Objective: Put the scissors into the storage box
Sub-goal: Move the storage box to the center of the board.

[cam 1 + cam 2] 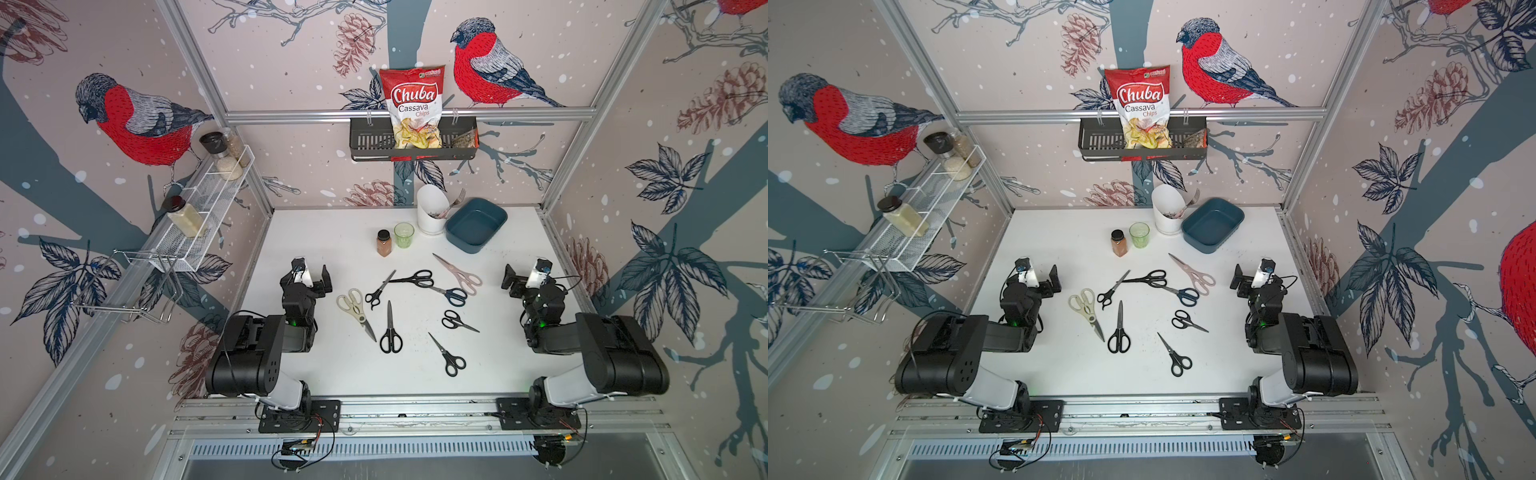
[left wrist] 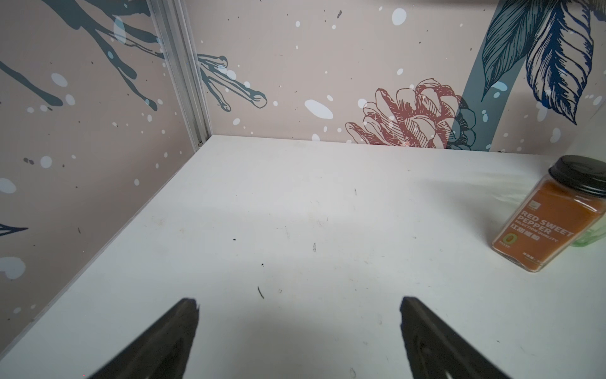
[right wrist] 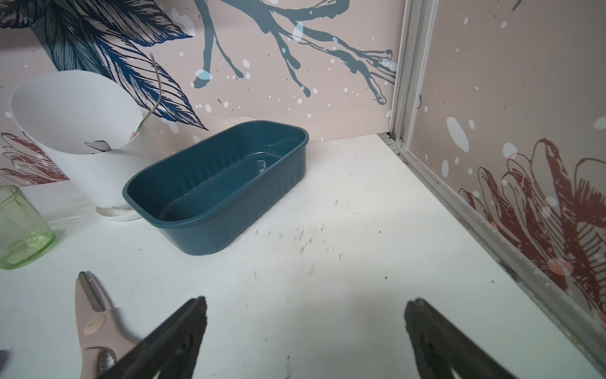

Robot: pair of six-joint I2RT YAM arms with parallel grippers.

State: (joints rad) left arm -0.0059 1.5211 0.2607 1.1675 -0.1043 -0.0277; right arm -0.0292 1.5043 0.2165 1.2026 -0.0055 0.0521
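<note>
evidently the white table (image 1: 316, 232) is laid for easy reach. the left arm (image 1: 249, 353) and right arm (image 1: 615, 353) rest folded back; the shallow dark teal plastic storage box (image 1: 469, 245) stands empty far right; eight steel-bladed scissors (image 1: 390, 324) lie scattered between the arms. left gripper (image 2: 298, 301) and right gripper (image 3: 306, 301) gape wide, holding nothing.
</note>
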